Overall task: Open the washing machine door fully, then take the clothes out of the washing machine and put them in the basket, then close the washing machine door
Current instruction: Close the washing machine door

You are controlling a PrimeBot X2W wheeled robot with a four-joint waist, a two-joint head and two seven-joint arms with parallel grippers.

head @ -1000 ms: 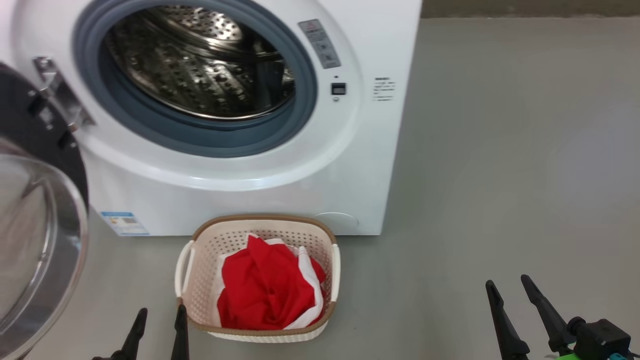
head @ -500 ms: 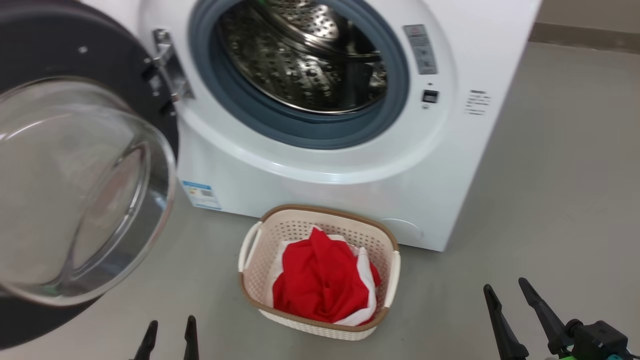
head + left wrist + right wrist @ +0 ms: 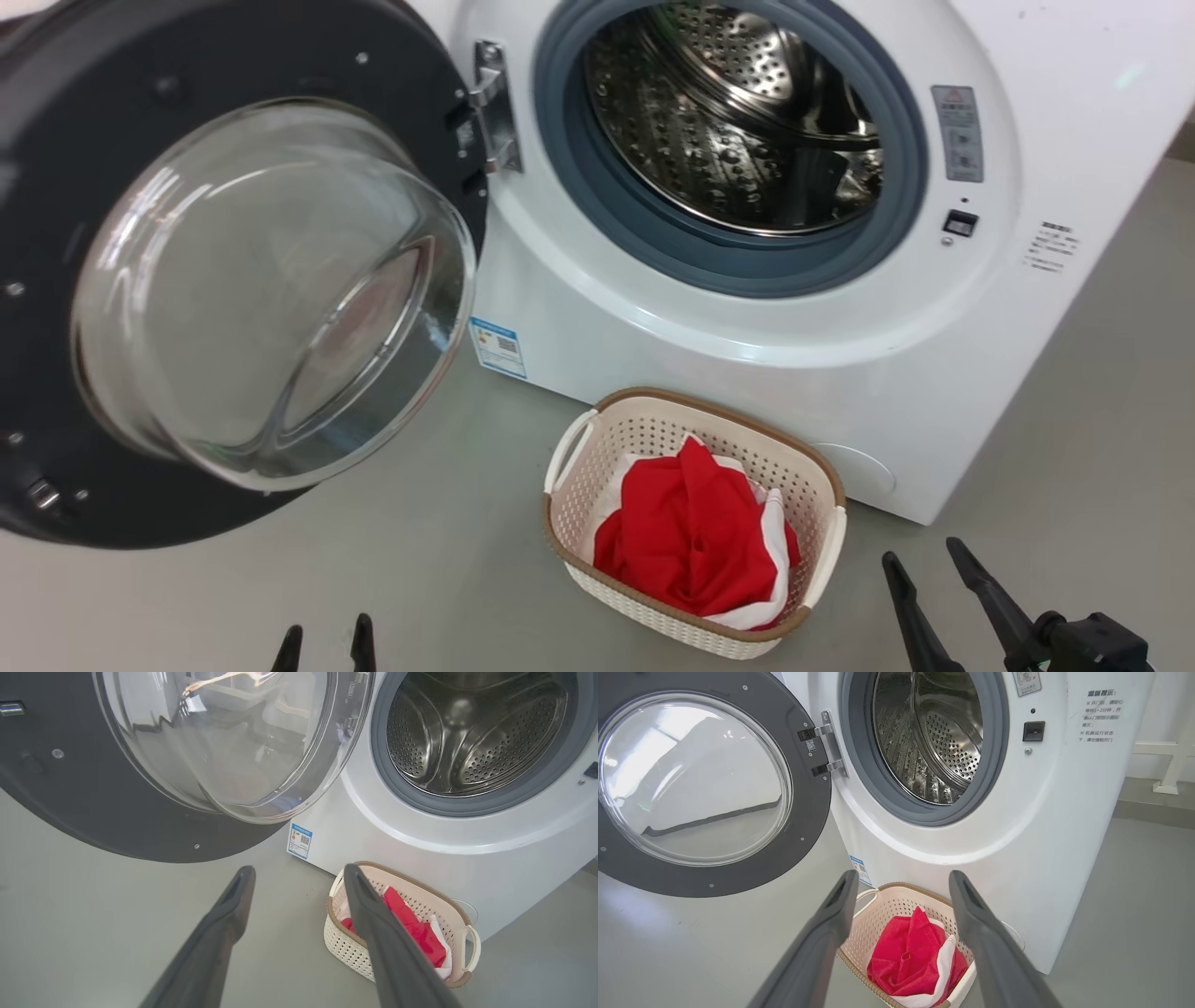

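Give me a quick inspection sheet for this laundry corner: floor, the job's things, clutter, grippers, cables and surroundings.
Surface: grey floor, smooth, no spills seen.
Job's things: washing machine white, its drum looks empty; door swung wide open; basket on the floor in front of the washing machine, holding a heap of red and white clothes.
Clutter: nothing seen.
Grippers: left gripper and right gripper both open, holding nothing, touching nothing.
Cables: nothing seen.
Surroundings: white stand leg by the wall.
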